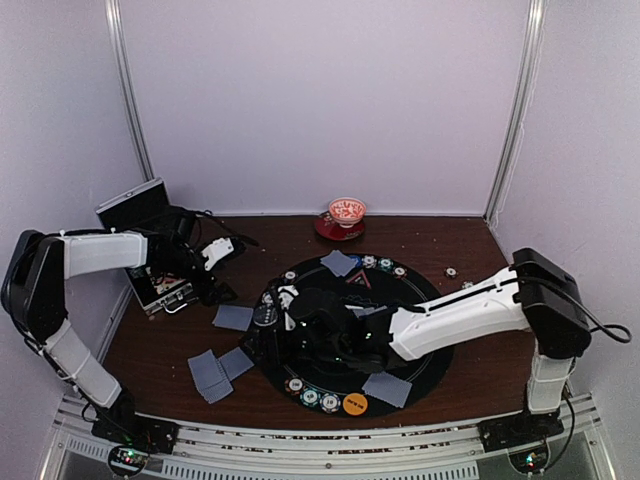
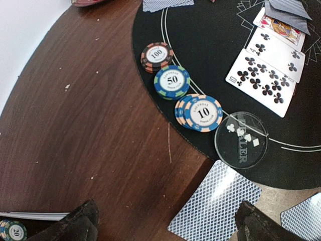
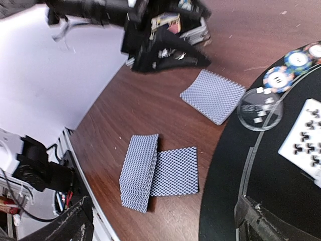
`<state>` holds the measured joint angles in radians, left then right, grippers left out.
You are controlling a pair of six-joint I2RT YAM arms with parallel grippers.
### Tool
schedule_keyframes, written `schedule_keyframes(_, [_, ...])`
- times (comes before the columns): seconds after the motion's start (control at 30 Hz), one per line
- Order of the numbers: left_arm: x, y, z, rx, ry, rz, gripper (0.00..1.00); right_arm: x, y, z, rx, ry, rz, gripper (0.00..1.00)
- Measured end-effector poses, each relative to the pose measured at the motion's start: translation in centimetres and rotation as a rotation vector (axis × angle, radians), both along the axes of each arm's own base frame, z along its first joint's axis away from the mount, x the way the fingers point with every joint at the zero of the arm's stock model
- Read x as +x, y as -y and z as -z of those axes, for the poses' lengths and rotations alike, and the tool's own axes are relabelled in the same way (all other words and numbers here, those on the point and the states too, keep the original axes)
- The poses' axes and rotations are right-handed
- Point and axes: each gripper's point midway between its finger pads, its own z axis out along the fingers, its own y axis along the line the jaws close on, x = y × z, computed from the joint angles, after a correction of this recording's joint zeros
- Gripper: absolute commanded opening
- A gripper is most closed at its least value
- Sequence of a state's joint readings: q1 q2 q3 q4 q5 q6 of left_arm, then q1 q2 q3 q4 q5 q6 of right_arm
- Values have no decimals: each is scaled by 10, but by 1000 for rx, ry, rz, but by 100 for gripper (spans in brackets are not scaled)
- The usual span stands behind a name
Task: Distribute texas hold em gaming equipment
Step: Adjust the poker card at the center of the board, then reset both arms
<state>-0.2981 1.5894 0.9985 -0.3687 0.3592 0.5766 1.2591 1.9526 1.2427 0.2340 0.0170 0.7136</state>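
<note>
Hovering open and empty, the left tool [image 2: 168,226] has a face-down card [image 2: 213,203] just ahead between its fingers, long axis slanting toward the clear dealer disc [image 2: 241,140]; the right tool [image 3: 168,223], equally open and empty, sits farther off.

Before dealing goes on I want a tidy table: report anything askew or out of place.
The pile of chips marked 10 is fanned out sideways at the edge of the mat. Two face-down cards lie on bare wood off the mat, one overlapping the other at a skew.
</note>
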Motion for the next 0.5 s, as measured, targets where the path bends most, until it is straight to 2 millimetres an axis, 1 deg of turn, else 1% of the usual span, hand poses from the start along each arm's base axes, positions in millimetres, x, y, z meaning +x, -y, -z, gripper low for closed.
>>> schedule_keyframes(0.1, [0,6,6,-21,-30,20,98,0,28,-26,27,25,36,100])
schedule_keyframes(0.2, [-4,11,6,-47,-46,40,98,3,63,-51,37,50,103,100])
schedule_keyframes(0.27, [-5,14,0,-68,-36,52,98,9,95,-67,29,65,178,100])
schedule_keyframes(0.33, [-10,14,-7,-86,-19,53,98,18,130,-82,9,82,272,100])
schedule_keyframes(0.4, [-16,12,-17,-103,11,42,98,30,173,-94,-32,102,386,100])
schedule_keyframes(0.43, [-18,10,-25,-114,39,31,98,34,191,-99,-51,113,430,100])
schedule_keyframes(0.47, [-20,9,-31,-122,63,20,98,38,213,-103,-84,130,487,100])
schedule_keyframes(0.5, [-21,7,-37,-130,85,10,98,41,232,-106,-110,144,534,100])
